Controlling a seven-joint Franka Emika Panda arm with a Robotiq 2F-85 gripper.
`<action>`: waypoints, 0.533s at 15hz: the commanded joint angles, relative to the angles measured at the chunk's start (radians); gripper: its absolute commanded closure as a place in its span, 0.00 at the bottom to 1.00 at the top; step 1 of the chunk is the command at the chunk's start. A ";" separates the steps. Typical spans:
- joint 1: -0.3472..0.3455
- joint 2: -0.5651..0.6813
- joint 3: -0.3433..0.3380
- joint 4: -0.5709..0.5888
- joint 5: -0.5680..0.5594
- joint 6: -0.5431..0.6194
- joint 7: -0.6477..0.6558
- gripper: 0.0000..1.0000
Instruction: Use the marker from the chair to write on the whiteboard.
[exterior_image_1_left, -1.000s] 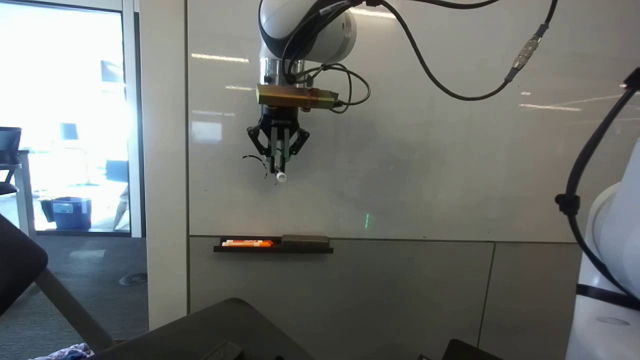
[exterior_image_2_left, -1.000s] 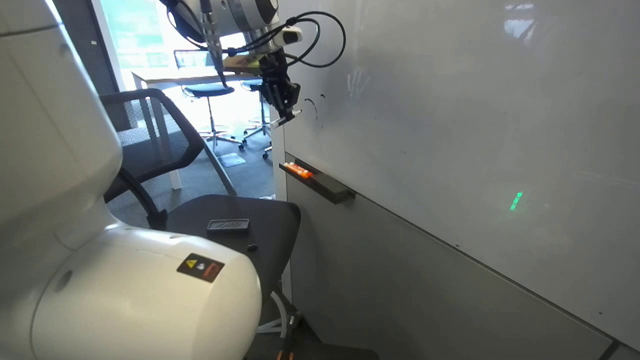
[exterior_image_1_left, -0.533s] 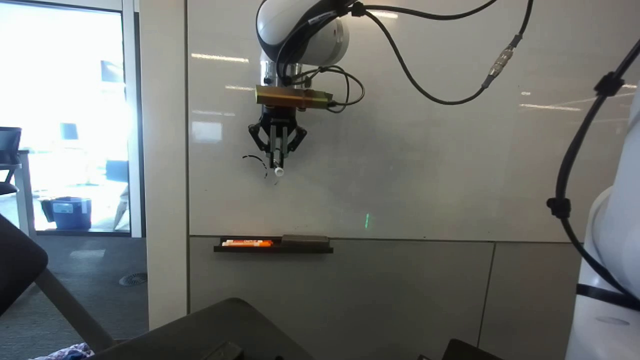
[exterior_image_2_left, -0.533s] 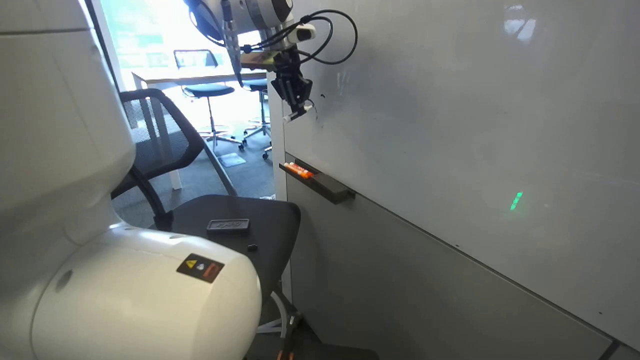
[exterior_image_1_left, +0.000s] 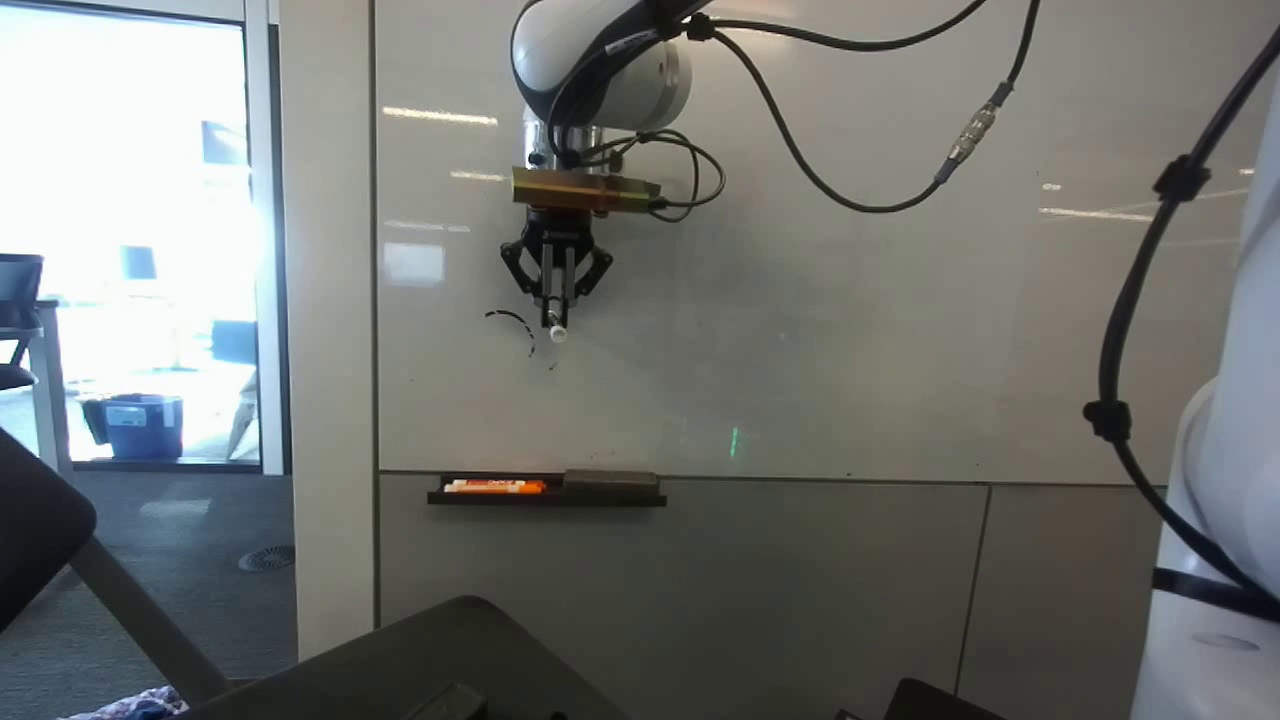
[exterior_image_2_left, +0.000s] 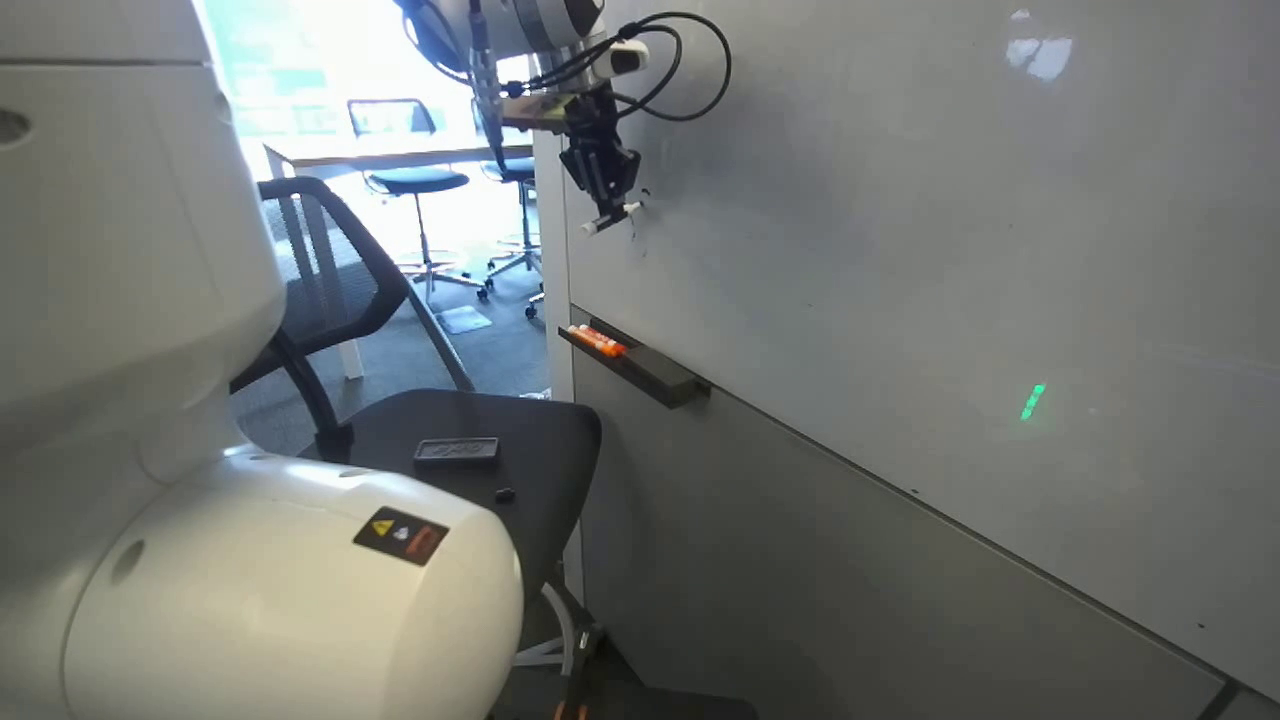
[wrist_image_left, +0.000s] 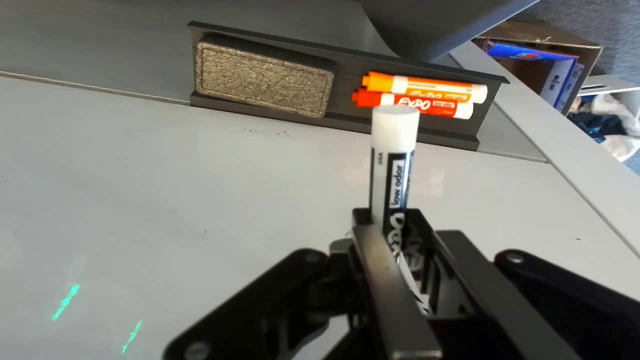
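Note:
My gripper (exterior_image_1_left: 555, 312) is shut on a white marker with a black label (wrist_image_left: 395, 131), its white rear end away from the board. The marker shows in both exterior views (exterior_image_1_left: 558, 335) (exterior_image_2_left: 591, 228), and the gripper is also in the wrist view (wrist_image_left: 387, 222). The marker's front end points at the whiteboard (exterior_image_1_left: 850, 330) and is at or very close to its surface; I cannot tell if it touches. A broken black curve (exterior_image_1_left: 516, 318) is drawn on the board beside the marker. The chair (exterior_image_2_left: 545, 425) stands below, in front of the board.
A dark tray (wrist_image_left: 345, 122) on the board's lower edge holds an eraser (wrist_image_left: 262, 77) and orange and red markers (wrist_image_left: 430, 89). On the chair seat lie a grey block (exterior_image_2_left: 456, 451) and a small black piece (exterior_image_2_left: 505, 495). Green marks (exterior_image_2_left: 1032, 401) show on the board.
My gripper has moved up and toward the whiteboard with the marker held in it. The tray, chair and drawn curve look the same.

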 joint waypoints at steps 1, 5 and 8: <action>0.006 -0.025 -0.015 0.005 -0.017 -0.014 0.033 0.91; -0.006 -0.051 -0.027 -0.026 -0.013 -0.012 0.058 0.91; -0.013 -0.027 -0.038 -0.026 -0.020 -0.009 0.071 0.91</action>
